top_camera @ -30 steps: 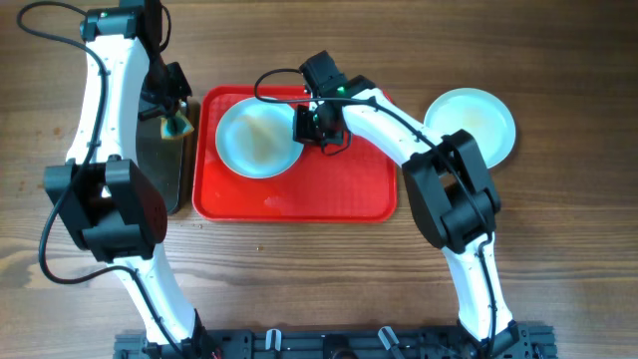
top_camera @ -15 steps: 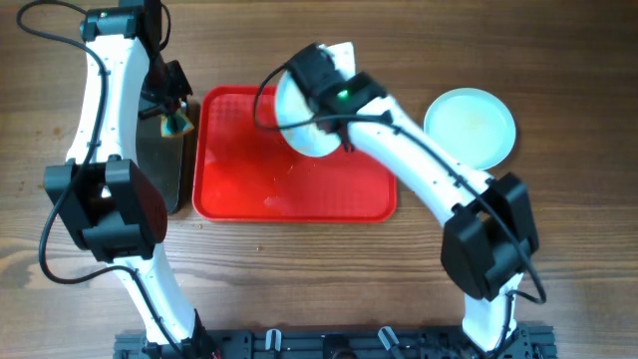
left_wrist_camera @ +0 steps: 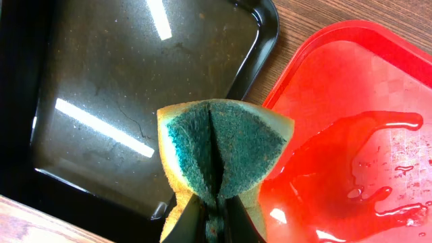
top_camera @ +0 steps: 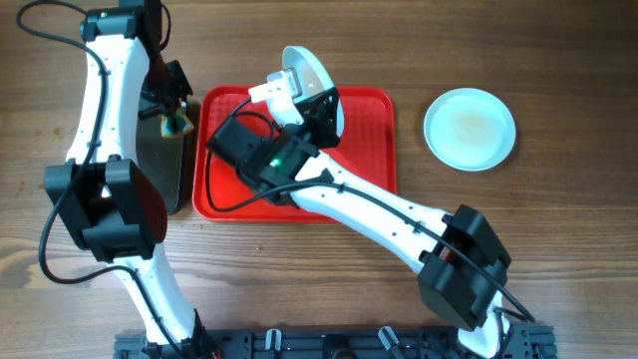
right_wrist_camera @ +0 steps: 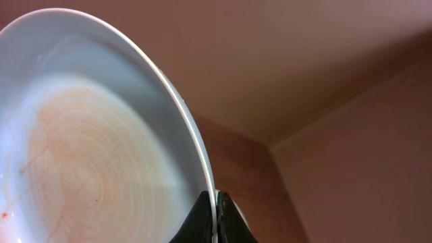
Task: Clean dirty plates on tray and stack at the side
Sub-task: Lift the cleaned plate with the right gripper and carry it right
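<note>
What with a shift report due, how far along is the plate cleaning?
Done: one plate lies on the table right of the red tray, though its centre looks tinted. In hand: the right gripper pinches a second plate by its rim, tilted above the tray, orange streaks showing; the left gripper holds a sponge over the black tray. Left: scrub it and stack it.

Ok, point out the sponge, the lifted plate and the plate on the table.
sponge (left_wrist_camera: 244, 143), left wrist, green scouring face
lifted plate (right_wrist_camera: 88, 162), right wrist, stained centre
plate on the table (top_camera: 470, 128), overhead, centre
</note>
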Motion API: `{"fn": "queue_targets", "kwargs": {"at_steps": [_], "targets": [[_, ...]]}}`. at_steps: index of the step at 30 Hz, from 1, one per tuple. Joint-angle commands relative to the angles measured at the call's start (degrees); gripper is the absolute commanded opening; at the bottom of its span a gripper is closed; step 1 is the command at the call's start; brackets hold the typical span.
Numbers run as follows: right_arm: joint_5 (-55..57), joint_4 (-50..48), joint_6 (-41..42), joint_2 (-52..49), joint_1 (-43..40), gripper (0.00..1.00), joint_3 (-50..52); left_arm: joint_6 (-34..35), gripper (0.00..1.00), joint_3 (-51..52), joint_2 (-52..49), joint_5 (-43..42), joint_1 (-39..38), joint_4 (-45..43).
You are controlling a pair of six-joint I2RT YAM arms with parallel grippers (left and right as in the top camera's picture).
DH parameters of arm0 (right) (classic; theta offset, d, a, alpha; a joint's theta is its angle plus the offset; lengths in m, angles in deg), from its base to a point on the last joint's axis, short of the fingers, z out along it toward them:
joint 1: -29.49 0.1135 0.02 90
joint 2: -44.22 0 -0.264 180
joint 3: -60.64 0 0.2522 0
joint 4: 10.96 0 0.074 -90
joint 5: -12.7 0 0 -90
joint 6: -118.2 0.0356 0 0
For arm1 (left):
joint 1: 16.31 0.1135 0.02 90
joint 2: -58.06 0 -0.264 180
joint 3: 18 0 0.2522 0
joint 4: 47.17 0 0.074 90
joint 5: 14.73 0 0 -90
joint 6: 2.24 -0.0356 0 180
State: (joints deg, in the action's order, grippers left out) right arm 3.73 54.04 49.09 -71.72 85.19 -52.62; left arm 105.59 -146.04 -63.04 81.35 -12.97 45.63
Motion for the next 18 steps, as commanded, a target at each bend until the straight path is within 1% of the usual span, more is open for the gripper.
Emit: {"fn": "queue_targets", "kwargs": {"at_steps": [1,8,11,15,16,18], "targets": [[6.1,0.0,-0.3,0.3,0.8,0.04,-0.2,-0.9,0.04,-1.0,-0.2,-0.7,0.0,-0.2],[5.9,0.0,0.2,0.3,0.8,0.04,-0.2,-0.9,0.04,-1.0,-0.2,-0.7,0.0,-0.2],[2.1,-0.2,0.1,0.3,0.7,0.04,-0.2,-0.9,0.04,-1.0,-0.2,-0.7,0.0,-0.2],[-9.7,0.0,0.2,0.3,0.5,0.04,-0.2,-0.9,0.04,-1.0,-0.2,-0.7,0.0,-0.1],[-16.8,0.1,0.2,0.3,0.1,0.04,-0.2,-0.9,0.04,-1.0,-0.2,-0.7,0.0,-0.1],[-36.1,0.0,0.2,0.3,-1.9,0.04,-0.2,-0.9,0.04,-1.0,-0.2,-0.7,0.0,-0.1]]}}
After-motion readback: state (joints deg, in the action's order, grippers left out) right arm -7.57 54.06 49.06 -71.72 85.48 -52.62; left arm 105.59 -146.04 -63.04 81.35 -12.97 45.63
